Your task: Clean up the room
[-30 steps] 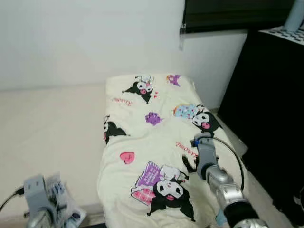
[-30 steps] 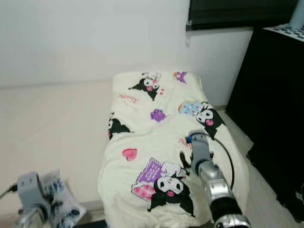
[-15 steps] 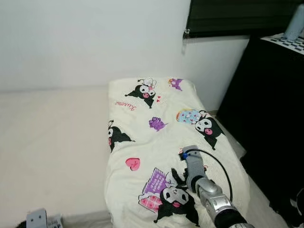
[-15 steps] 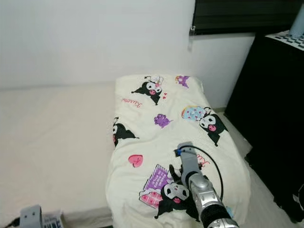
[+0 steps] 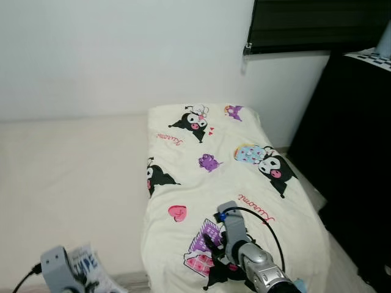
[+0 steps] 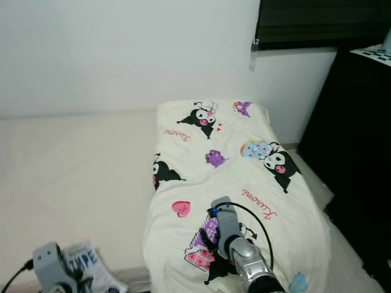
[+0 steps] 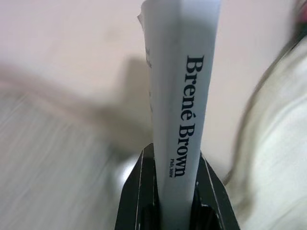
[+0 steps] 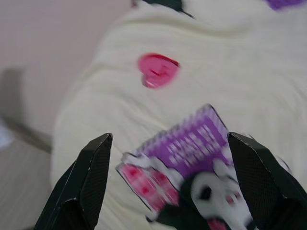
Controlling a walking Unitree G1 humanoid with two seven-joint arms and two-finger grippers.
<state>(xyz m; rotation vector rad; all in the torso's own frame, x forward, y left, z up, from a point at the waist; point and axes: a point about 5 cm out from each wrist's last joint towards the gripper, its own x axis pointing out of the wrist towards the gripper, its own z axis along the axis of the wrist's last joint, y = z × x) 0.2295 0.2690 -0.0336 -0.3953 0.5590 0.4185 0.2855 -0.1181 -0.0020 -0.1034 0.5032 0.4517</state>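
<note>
Against the white wall (image 5: 116,55) lies a folded cream quilt (image 5: 226,177) printed with black cartoon figures, a pink heart and purple patches, stretched from the wall toward the robot. On its right a tall black cabinet (image 5: 354,152) stands close along the quilt's edge, leaving only a narrow strip of floor between them. A dark window blind (image 5: 317,24) hangs above the quilt's far end. Left of the quilt, the pale bed (image 5: 67,183) runs wide and bare to the wall.

Low at the left, the left gripper (image 7: 175,191) pinches a book (image 7: 180,86) by its lower end, one black finger pressed on each cover; the white spine, reading "Brené Brown", points away from the wrist over the bed, with the quilt's edge just beside it. From the head camera the book's blue lettered cover (image 6: 85,265) shows beside the grey wrist.

At the near end of the quilt the right gripper (image 8: 175,177) hovers with its fingers (image 8: 86,187) spread wide apart, holding nothing, above the purple and pink patch. A black cable loops over its silver wrist (image 5: 244,250).
</note>
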